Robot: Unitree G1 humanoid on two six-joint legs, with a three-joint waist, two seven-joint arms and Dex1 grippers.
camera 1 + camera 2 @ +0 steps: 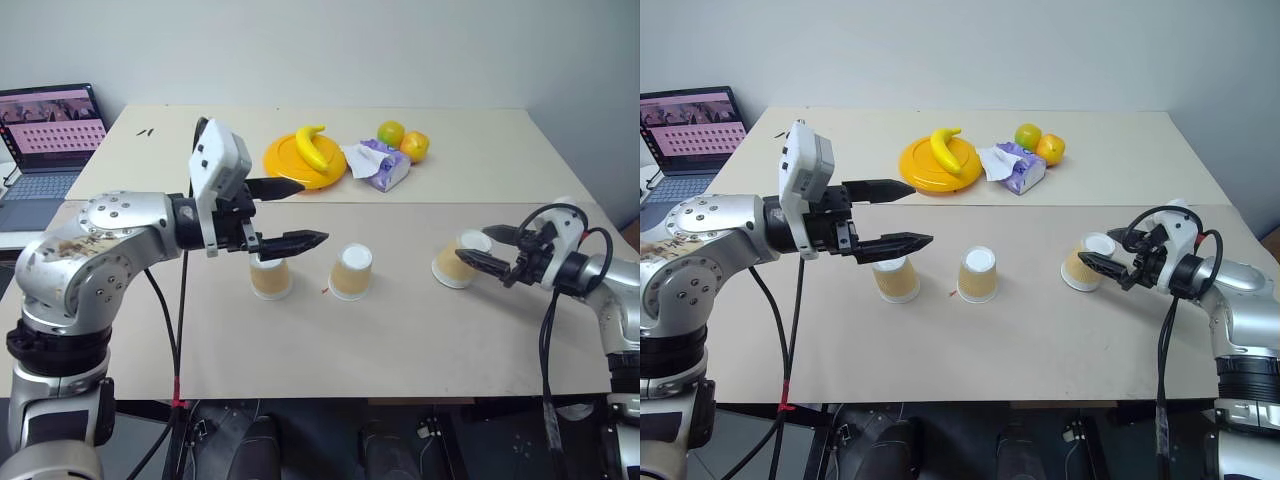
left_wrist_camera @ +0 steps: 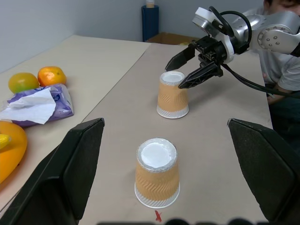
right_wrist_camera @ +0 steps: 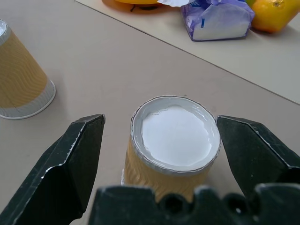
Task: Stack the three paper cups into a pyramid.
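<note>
Three cups stood upside down in a row on the table (image 1: pixel 400 330), white bases up, none stacked: the left cup (image 1: pixel 271 277), the middle cup (image 1: pixel 351 272) near it, and the right cup (image 1: pixel 458 262) well apart toward the right edge. Being inverted, none showed any contents. Behind them, on the far half of the table, a yellow plate (image 1: pixel 285 160) held a banana (image 1: pixel 315 147); just beside it lay a purple tissue pack (image 1: pixel 382 168) with white tissue spilling out, and next to that two fruits, one greenish-yellow (image 1: pixel 390 133) and one orange (image 1: pixel 414 146). A laptop (image 1: pixel 48 140) sat open off the table's left end. The left hand (image 1: pixel 300 212) was raised above the table, pointing roughly level toward the right, its fingers spread wide and empty; its lower finger hung over the left cup's base without clearly touching it. The right hand (image 1: pixel 487 246) reached in low from the right, pointing left and slightly down, its fingers spread to either side of the right cup's upper part; in the right wrist view (image 3: pixel 159 140) a gap showed between the left finger and the cup, so it was not gripped. A person sat beyond the right arm in the left wrist view.
</note>
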